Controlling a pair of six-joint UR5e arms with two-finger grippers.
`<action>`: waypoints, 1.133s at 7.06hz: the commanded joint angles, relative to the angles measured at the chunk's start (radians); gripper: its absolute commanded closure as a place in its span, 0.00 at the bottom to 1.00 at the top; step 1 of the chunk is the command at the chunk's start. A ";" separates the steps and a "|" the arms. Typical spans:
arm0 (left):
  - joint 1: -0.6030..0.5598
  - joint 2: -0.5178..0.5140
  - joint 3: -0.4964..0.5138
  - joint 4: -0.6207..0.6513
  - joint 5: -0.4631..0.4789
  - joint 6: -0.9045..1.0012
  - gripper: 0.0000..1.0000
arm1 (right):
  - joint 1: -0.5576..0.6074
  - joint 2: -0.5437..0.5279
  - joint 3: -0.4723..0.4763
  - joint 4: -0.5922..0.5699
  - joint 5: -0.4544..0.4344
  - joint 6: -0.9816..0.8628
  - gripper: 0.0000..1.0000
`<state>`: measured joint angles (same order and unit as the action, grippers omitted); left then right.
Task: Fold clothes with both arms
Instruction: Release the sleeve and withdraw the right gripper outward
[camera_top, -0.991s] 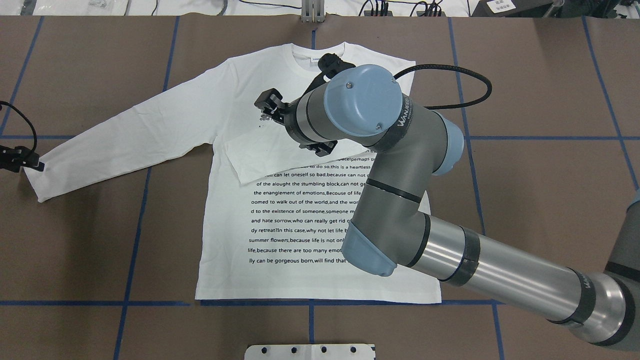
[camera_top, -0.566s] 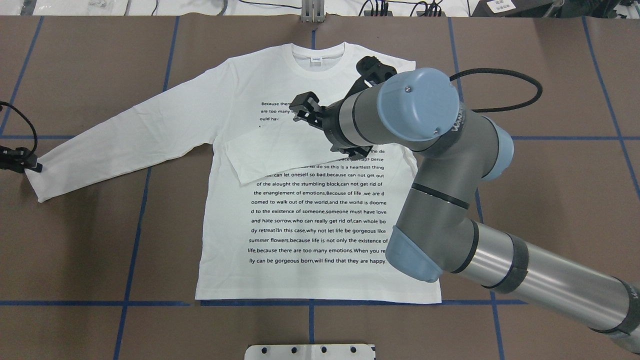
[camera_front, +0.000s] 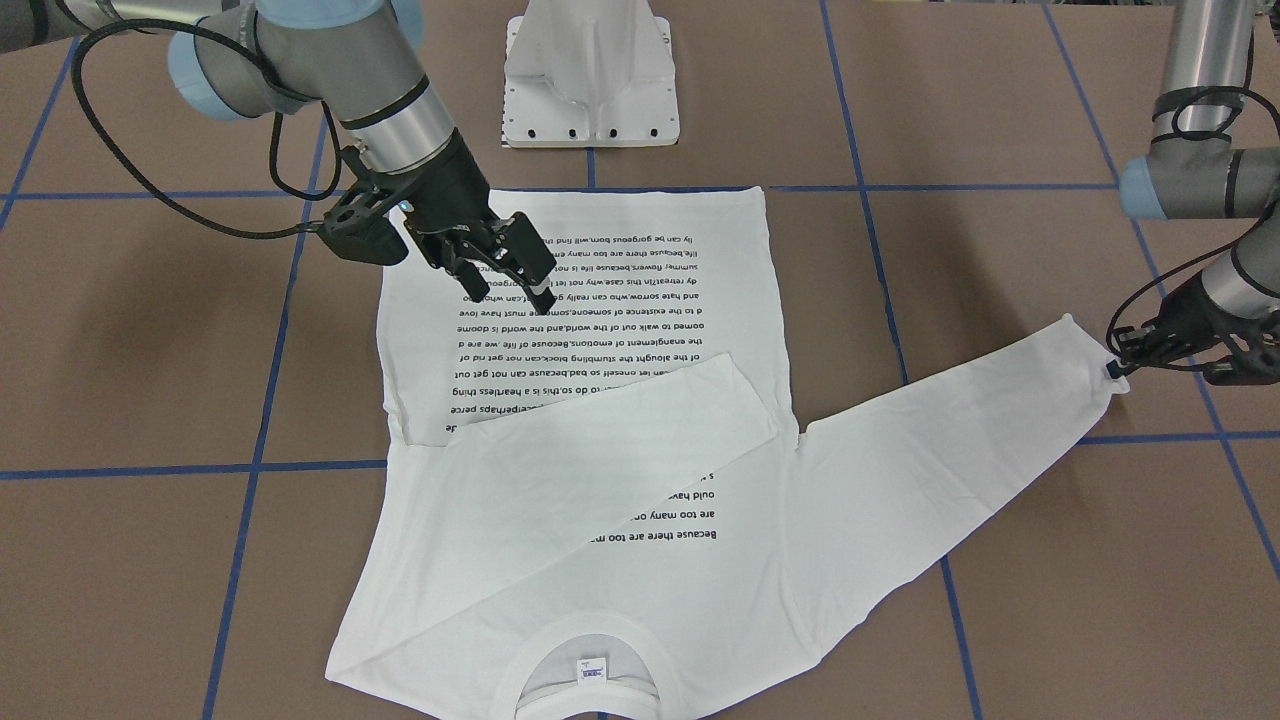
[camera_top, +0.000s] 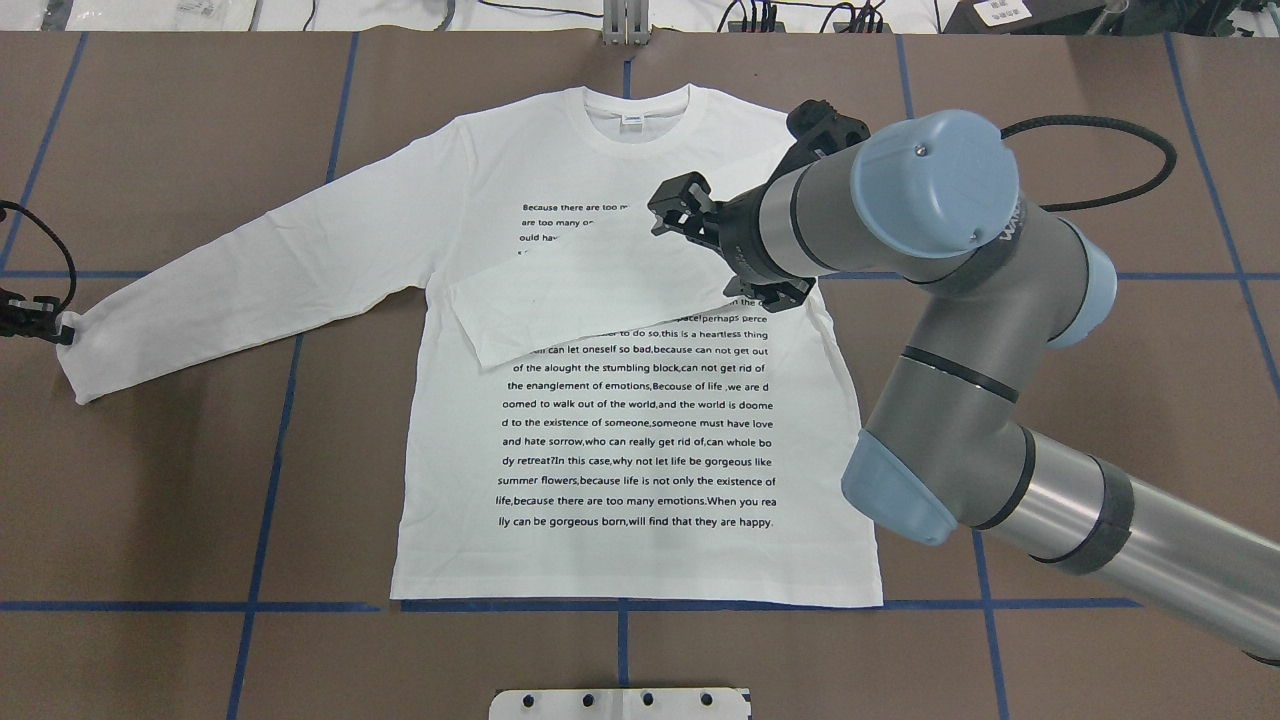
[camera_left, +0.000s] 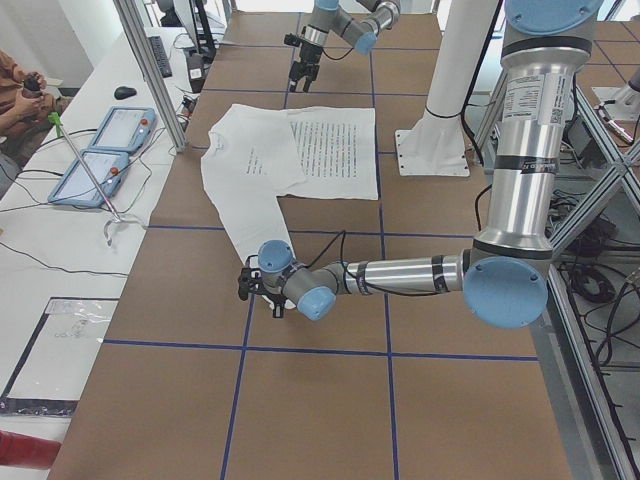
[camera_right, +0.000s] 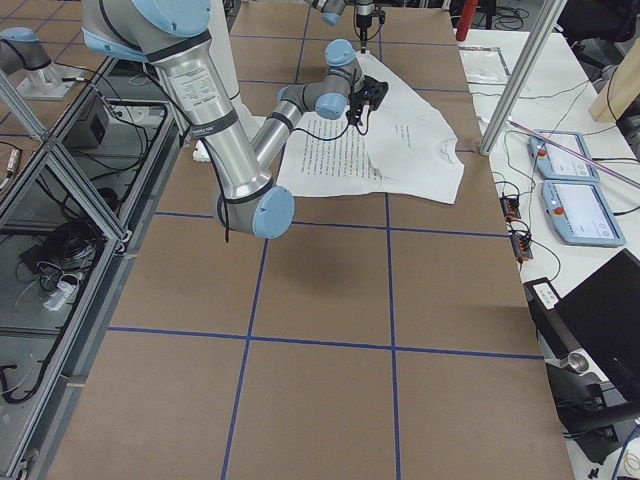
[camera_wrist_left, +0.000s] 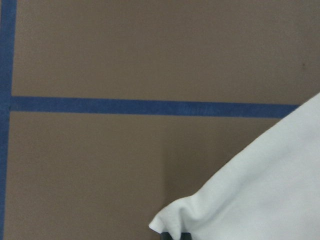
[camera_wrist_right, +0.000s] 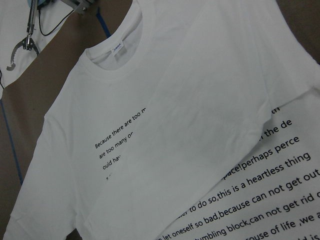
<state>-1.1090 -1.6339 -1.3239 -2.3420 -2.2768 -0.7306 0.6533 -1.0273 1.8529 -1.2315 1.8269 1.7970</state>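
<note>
Where blue tape grids brown table, white shirt lies spread

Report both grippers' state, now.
Left gripper: jaws closed on the shirt's sleeve cuff.
Right gripper: jaws open, holding nothing, above the shirt.

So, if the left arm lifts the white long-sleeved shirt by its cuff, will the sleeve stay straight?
Probably not: the white long-sleeved fabric shirt looks floppy, its cuff puckering at the left arm's fingers. It is likely light and thin: the folded sleeve lies flat over the print.
</note>
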 joint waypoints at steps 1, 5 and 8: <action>0.000 0.000 -0.105 0.021 -0.018 -0.006 1.00 | 0.028 -0.075 0.040 0.001 0.020 -0.048 0.00; 0.123 -0.319 -0.228 0.036 -0.162 -0.636 1.00 | 0.176 -0.334 0.106 0.012 0.121 -0.399 0.00; 0.338 -0.611 -0.210 0.038 0.030 -1.037 1.00 | 0.371 -0.503 0.100 0.010 0.286 -0.707 0.00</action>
<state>-0.8562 -2.1342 -1.5443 -2.3061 -2.3423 -1.6357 0.9477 -1.4616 1.9555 -1.2199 2.0525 1.2229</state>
